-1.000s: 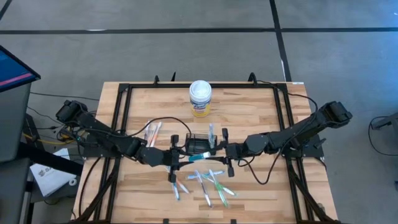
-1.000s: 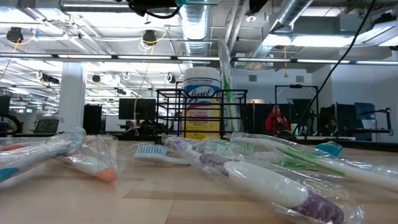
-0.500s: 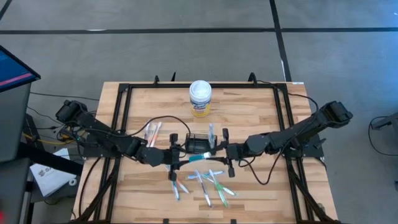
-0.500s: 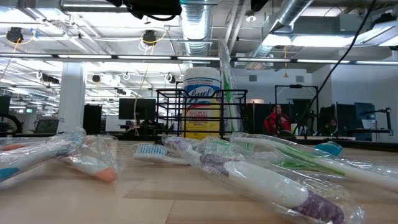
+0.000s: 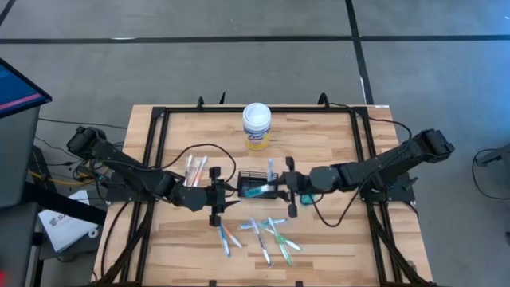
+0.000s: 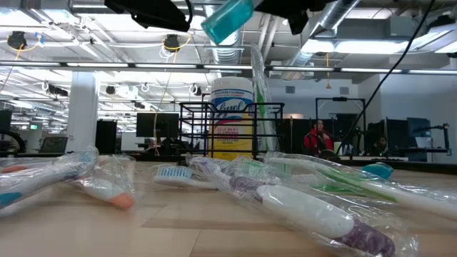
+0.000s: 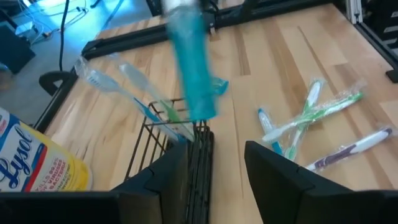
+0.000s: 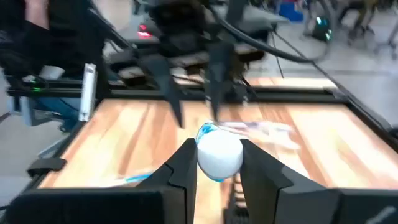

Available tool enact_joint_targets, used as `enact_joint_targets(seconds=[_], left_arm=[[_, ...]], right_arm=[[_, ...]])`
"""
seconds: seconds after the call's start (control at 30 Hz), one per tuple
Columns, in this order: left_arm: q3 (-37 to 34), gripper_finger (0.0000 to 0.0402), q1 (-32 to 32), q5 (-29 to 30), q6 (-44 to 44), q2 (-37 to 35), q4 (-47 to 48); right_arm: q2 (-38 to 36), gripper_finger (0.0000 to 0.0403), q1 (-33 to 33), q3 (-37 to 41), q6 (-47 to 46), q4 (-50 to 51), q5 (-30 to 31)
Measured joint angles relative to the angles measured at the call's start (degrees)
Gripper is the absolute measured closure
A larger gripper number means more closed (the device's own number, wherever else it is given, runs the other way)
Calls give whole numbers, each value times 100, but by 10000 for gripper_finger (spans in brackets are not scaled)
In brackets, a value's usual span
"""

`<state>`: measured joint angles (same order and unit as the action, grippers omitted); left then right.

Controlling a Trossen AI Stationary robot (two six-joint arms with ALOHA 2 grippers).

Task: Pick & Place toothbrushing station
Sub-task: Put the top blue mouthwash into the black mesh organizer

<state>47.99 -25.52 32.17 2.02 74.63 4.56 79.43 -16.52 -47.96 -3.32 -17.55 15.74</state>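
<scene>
One teal toothpaste tube clamped end-on in the right claw (image 5: 282,185) runs left-right above the mesh toothbrushing station (image 5: 253,184) at worktop (image 5: 335,143) centre, right claw nearest; left claw (image 5: 220,194), fingers apart, sits just left of it.

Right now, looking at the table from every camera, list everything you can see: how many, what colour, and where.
table: one, light wood, black frame around it
canister: one, white with yellow label, far middle of table
wire holder: one, black, table centre
held toothpaste tube: one, teal, over the wire holder
stored toothbrushes: at least two, wrapped, blue and green, leaning in the holder
loose toothbrushes: about six, wrapped, mixed colours, near side of holder
pink toothbrushes: two or three, wrapped, left of holder
person: one, red top, room behind
left pincer: open, left of holder
right pincer: shut on held toothpaste tube
</scene>
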Motion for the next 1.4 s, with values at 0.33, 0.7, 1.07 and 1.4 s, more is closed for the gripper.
enact_joint_targets(seconds=[0.33, 0.7, 1.07, 1.4], left_arm=[[0, 258, 0, -1, 2, -2, 54], [0, 261, 0, -3, 146, -2, 52], [0, 259, 0, -3, 149, 0, 48], [0, 259, 0, -5, 170, 0, 52]], right_arm=[[48, 321, 296, -584, -495, 1509, 11], [51, 321, 326, -605, -686, 1770, -20], [617, 321, 431, -666, -729, 1889, -1], [1367, 321, 700, -1349, -775, 2680, -71]])
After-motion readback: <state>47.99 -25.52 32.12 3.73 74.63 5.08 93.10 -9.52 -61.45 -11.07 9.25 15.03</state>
